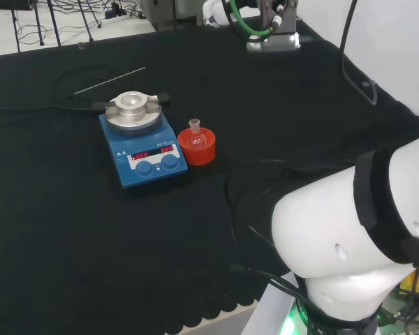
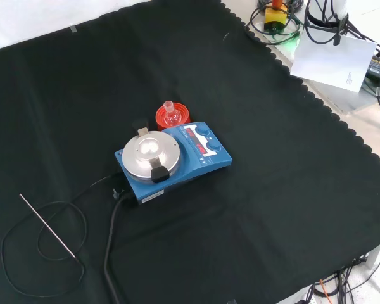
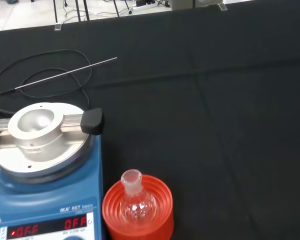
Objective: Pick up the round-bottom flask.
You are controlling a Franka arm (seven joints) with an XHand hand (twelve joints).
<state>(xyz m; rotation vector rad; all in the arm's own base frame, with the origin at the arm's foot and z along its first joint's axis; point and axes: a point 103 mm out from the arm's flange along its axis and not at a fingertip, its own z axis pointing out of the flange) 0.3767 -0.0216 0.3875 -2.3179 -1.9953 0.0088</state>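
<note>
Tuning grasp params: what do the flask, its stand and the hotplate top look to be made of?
Round-bottom flask: clear and glossy, likely glass; the red behind shows through it.
Red ribbed stand: opaque orange-red, matte, with concentric ridges; looks like rubber or plastic, can't tell which.
Hotplate top: silver metal with a dull brushed sheen, probably aluminium, on a glossy blue body.

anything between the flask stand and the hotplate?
Nothing. Front view shows the red stand with the flask right against the blue hotplate.
</note>
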